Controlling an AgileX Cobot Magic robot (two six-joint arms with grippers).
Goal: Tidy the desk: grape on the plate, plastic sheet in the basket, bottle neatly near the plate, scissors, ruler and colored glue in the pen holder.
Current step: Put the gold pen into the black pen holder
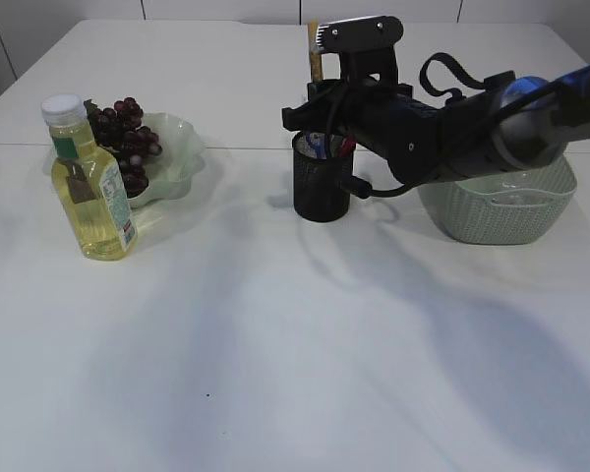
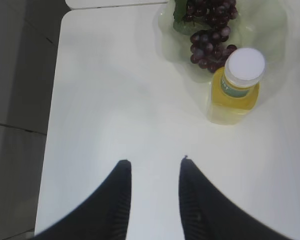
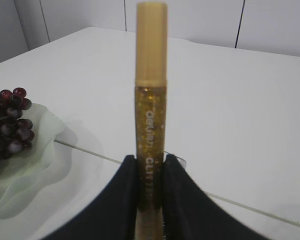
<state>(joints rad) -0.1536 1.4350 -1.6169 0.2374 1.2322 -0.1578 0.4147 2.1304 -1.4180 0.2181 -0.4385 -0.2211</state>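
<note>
At the left of your desk, the clear plastic bottle of yellow liquid with a white cap (image 1: 90, 182) stands upright, just beside the pale green wavy-edged plate (image 1: 177, 162). That is where the task wants it. The dark purple grape bunch (image 1: 126, 138) already lies on that plate, so both items look settled.

Your left gripper (image 2: 155, 172) hangs over bare table short of the bottle, its two black fingers partly apart with nothing between them. It appears to be parked clear of the work.

Moving to the middle, the black mesh cylindrical pen holder (image 1: 323, 177) stands upright with coloured items showing in its mouth; I cannot identify them.

Directly above it, your right gripper (image 3: 150, 172) has the gold glitter glue tube with a tan cap (image 3: 150, 100) pressed between its fingers at the tube's lower part. The tube's long axis is vertical, cap up, base down toward the holder, which suits a straight drop. The exterior view shows the cap rising behind the wrist.

At the right, the pale green woven basket (image 1: 501, 206) sits behind the arm; its contents are unclear.
</note>
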